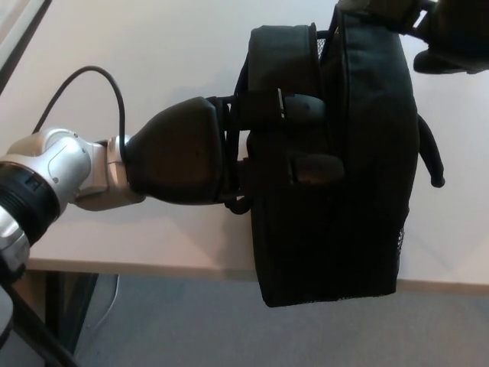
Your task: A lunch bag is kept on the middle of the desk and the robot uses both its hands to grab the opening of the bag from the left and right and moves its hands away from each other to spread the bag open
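Black fabric lunch bag [359, 176] right of centre frame, on the pale desk [153, 53], its lower end overhanging the near edge. Opening near the top, hard to make out, black on black. Left hand [229, 153] enters from the left; two fingers [306, 111] clamped over the bag's left flap. Right hand [435, 34] upper right corner, mostly cut off; finger state cannot be told.
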Robot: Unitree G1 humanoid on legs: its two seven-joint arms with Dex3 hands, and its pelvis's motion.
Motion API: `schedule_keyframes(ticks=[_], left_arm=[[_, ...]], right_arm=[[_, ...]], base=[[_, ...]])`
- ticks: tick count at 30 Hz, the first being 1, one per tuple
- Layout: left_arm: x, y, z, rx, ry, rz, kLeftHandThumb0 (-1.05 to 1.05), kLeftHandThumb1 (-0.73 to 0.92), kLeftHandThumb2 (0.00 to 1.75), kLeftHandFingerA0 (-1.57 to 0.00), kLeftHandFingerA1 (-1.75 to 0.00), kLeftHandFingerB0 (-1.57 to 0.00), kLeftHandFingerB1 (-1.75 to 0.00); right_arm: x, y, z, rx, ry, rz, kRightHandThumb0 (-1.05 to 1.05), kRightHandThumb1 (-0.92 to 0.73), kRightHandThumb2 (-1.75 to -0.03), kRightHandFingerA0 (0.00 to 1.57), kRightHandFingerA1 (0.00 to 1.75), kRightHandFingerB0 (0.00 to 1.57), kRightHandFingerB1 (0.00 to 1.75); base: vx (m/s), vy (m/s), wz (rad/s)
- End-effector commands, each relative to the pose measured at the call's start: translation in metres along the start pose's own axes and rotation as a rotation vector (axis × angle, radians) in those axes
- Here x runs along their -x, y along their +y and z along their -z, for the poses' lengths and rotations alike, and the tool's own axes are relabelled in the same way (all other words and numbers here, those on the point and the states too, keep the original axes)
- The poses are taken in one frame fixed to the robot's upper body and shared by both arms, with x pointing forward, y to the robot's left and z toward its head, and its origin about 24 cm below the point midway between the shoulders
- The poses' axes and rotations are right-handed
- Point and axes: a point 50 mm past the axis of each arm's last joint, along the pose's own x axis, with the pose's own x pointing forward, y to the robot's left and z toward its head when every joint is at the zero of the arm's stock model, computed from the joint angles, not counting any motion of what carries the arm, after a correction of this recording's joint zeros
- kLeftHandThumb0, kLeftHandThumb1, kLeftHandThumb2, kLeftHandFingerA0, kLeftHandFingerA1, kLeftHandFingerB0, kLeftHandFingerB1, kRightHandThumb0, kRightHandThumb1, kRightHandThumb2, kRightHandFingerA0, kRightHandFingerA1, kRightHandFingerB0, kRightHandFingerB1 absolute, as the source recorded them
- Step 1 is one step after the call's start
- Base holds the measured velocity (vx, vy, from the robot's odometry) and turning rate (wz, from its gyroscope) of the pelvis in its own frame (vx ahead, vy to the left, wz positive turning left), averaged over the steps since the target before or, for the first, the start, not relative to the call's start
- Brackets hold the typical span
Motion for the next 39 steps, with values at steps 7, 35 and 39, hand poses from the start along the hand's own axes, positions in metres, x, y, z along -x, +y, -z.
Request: schedule_keyframes(ticks=[7,35,39], left_arm=[[0.002,-0.002,-0.001,-0.025,-0.033,0.018,-0.11,0.52,0.57,-0.45,-0.36,-0.41,-0.34],[0.052,-0.029,-0.047,0.433,0.665,-0.259,-0.30,0.37,1.23,-0.98,-1.51,-0.94,-1.33],[0.066,-0.035,-0.065,0.474,0.797,-0.362,-0.16,0.44,1.28,-0.90,-1.57,-0.87,-1.36]], right_arm=[[0.002,0.027,-0.031,-0.035,-0.095,-0.102,-0.37,-0.59,-0.58,0.40,0.34,0.30,0.31],[0.032,0.072,-0.070,-0.391,0.169,0.221,-0.33,-0.60,-0.61,0.86,1.59,0.76,1.52],[0.042,0.083,-0.085,-0.479,0.272,0.288,-0.27,-0.57,-0.59,0.83,1.60,0.74,1.50]], base=[[0.00,0.000,0.00],[0.00,0.000,0.00],[0.00,0.000,0.00]])
